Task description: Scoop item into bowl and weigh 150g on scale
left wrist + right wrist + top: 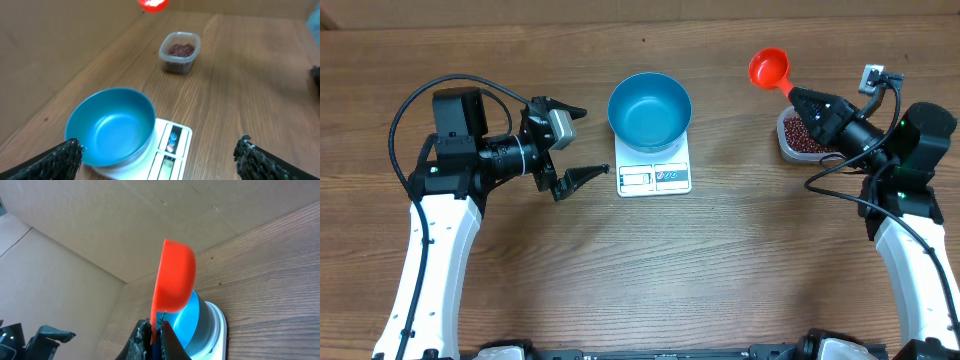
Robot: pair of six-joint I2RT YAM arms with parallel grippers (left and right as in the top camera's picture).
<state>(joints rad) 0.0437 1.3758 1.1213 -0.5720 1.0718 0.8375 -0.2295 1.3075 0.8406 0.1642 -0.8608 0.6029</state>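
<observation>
**Left hand.** The left hand (592,142) stands wide, its two fingers spread far apart, and holds nothing. It points toward the scale (655,178) from the left and sits just beside it, not touching. In the left wrist view both fingertips show at the lower corners of the picture, with the bowl (650,110) between them and farther off.

**Right hand.** The right hand (798,97) is clamped narrow on the handle of a red scoop (769,68). In the right wrist view the fingers press the thin handle from both sides. The cup of the scoop is held off the worktop (700,260), between the bowl and the tub (176,66) and nearer the tub. In the overhead view its open side faces up and shows plain red.

**Bowl and scale.** The blue bowl stands upright on the white scale and covers the far part of the platform. The display window and buttons remain visible on the near edge. The inside of the bowl shows plain blue.

**Beans.** The beans (180,49) lie as a dark red-brown layer in the clear tub. The tub stands on the worktop, well apart from the scale on its right. In the overhead view the right arm partly covers it.
</observation>
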